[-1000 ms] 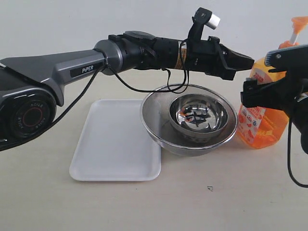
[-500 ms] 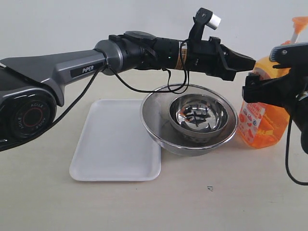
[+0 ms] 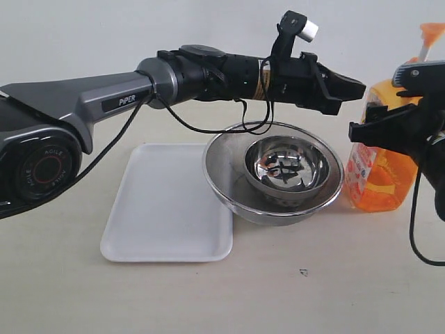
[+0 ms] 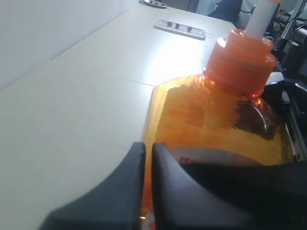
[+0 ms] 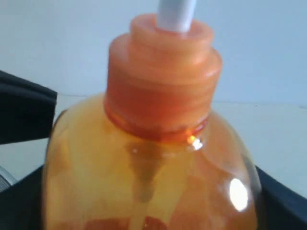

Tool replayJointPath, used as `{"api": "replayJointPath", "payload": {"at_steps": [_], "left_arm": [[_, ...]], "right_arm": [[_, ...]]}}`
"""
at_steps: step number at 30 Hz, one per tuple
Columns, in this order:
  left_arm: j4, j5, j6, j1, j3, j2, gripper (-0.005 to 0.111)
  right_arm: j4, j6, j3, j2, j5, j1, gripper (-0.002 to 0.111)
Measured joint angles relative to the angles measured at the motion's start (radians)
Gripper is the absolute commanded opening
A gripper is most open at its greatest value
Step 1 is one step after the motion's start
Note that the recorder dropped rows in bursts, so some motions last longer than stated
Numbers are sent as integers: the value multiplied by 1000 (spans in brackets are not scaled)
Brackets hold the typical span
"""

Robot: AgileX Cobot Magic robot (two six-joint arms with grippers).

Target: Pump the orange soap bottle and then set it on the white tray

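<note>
The orange soap bottle (image 3: 381, 182) stands at the right, beside the bowls, and its orange pump head (image 3: 432, 31) is up on a white stem (image 5: 176, 14). My right gripper (image 3: 381, 124) holds the bottle's body below the shoulder, with a dark finger (image 5: 284, 201) against each side. My left gripper (image 3: 356, 87) reaches across over the bowls, shut and empty. Its tips (image 4: 147, 149) are level with the bottle's shoulder (image 4: 216, 115), close beside it and below the pump head. The white tray (image 3: 160, 209) lies flat and bare at the left.
Two nested steel bowls (image 3: 229, 188) stand between the tray and the bottle, and the outer rim overlaps the tray's right edge. The left arm (image 3: 125, 97) spans the scene above the tray and bowls. A small dark mark (image 3: 303, 272) is on the table's front.
The right gripper's jaws have drawn in onto the bottle, and the bottle now looks narrower and more upright. The left arm has barely moved.
</note>
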Motion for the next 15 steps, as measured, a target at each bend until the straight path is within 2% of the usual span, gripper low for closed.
{"api": "replayJointPath", "payload": {"at_steps": [1,4,11,15], "left_arm": [[4,2,0,0,0,0,5],[8,2,0,0,0,0,5],[22,2,0,0,0,0,5],[117,4,-11,0,0,-16,5]], "right_arm": [[0,0,-2,0,4,0,21],[0,1,-6,-2,17,0,0],[0,9,-8,-2,20,0,0],[0,8,-8,-2,24,0,0]]}}
